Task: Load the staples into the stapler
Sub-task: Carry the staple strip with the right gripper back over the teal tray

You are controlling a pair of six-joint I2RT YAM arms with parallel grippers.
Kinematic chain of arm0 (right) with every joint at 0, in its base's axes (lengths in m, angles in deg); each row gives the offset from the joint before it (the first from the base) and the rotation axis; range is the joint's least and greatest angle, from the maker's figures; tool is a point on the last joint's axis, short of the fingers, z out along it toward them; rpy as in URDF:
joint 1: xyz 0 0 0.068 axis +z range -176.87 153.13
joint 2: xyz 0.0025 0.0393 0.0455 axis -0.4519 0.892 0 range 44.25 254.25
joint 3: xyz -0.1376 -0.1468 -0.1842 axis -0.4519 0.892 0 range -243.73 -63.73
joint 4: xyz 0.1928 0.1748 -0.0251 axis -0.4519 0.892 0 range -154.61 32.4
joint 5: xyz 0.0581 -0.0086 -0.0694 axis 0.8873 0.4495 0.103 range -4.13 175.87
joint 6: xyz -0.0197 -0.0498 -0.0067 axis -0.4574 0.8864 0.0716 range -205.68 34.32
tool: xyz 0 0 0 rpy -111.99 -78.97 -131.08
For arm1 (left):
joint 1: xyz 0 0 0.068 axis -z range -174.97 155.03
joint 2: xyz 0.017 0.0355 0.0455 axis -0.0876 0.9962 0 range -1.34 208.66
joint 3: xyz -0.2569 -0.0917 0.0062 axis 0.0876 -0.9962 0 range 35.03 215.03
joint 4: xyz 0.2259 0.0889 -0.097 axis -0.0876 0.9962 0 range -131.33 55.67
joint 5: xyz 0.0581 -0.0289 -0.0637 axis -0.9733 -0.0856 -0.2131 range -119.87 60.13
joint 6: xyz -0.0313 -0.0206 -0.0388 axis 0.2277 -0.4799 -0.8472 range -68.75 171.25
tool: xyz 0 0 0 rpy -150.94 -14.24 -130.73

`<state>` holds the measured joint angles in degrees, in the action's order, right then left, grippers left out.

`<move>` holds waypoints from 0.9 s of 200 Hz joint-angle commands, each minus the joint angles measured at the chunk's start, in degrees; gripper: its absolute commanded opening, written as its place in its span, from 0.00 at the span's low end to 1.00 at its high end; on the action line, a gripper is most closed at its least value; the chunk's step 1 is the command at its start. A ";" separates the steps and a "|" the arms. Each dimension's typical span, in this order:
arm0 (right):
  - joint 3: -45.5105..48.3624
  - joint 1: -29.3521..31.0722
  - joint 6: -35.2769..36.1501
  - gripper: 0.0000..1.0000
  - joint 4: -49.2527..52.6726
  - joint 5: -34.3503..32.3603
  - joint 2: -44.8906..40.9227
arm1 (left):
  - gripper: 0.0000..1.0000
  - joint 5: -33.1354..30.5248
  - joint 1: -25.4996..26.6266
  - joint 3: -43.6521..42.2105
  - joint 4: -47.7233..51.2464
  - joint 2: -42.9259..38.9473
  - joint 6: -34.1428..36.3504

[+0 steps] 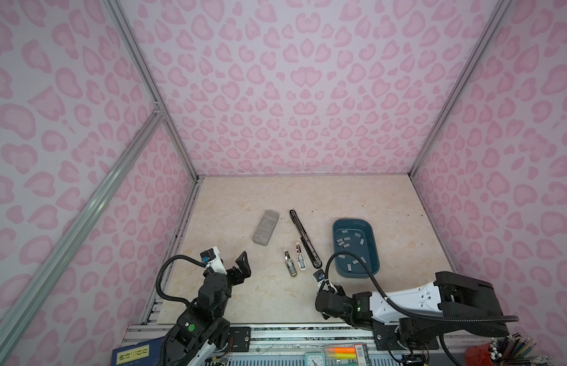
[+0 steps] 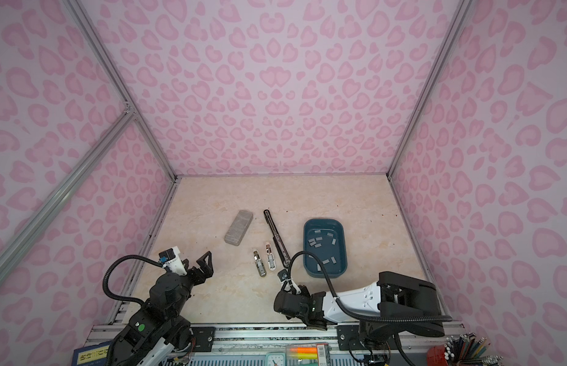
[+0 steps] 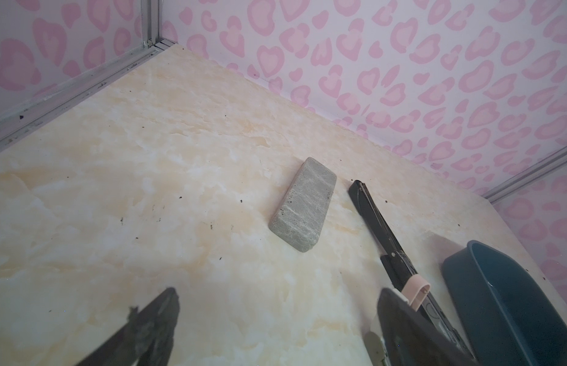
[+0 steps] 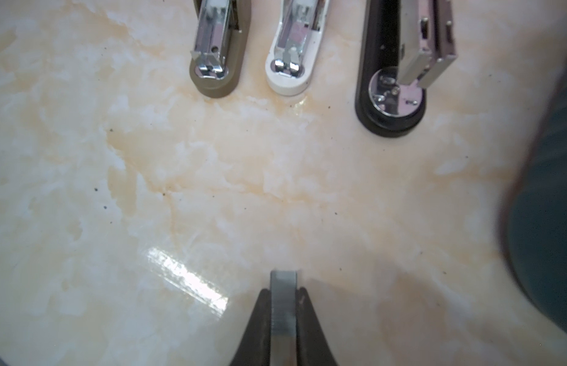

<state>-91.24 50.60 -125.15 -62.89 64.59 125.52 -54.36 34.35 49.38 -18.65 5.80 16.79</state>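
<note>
The right claw [image 4: 283, 296] is clamped on one staple strip [image 4: 283, 285], just below the open black stapler [image 1: 304, 236] in both top views. More staples [image 1: 340, 242] lie in the blue tray [image 1: 352, 221], right of middle. The left claw [image 3: 279, 291] gapes wide.

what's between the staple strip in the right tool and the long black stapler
Nothing visible: only bare marbled tabletop lies between the grey metal staple strip pinched in the right tool and the long black open stapler. The small white stapler lies aside.
</note>
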 commanded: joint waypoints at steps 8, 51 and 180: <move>-1.81 -0.26 0.42 0.13 4.28 -2.26 -2.02 | 0.99 -1.22 -0.05 -0.05 0.17 -0.02 -0.79; -4.30 -1.10 2.44 0.12 8.29 -5.18 -9.11 | 1.00 -1.23 -0.05 -0.08 0.22 0.07 -0.88; -7.21 -36.27 3.39 0.10 13.55 2.54 -22.62 | 0.97 -2.82 -0.05 0.75 -2.57 6.51 -0.19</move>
<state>-98.62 22.04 -122.83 -48.94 60.20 100.89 -55.37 34.35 49.29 -18.98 9.67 16.37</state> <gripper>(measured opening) 0.100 0.970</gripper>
